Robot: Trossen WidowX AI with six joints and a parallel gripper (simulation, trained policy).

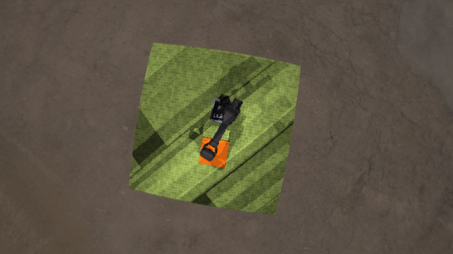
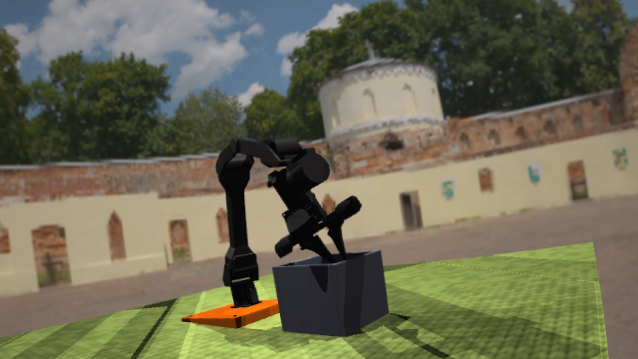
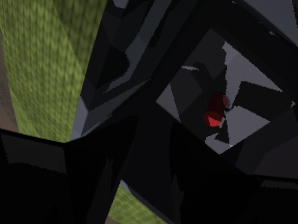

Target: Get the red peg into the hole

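I see, from my far-off seat, green cloth (image 1: 163,79) (image 2: 523,299) (image 3: 45,60) with dark stripes, on brown ground (image 1: 42,120) (image 2: 618,224). Behind: round pale tower (image 2: 379,100), long old wall (image 2: 474,175), green trees (image 2: 478,55), blue sky (image 2: 150,30), white clouds (image 2: 199,45).

Fortified courtyard: cream walls (image 2: 369,194) beneath red brick; pale round tower (image 2: 381,102), trees (image 2: 483,55) far right; brown ground (image 1: 377,129) (image 2: 449,221), sunlit.

Hard-edged shadows band the bright mat (image 1: 172,82) (image 2: 498,299) (image 3: 40,65). The arm (image 1: 220,132) (image 2: 236,214) is nearly black; the wrist view is dim.
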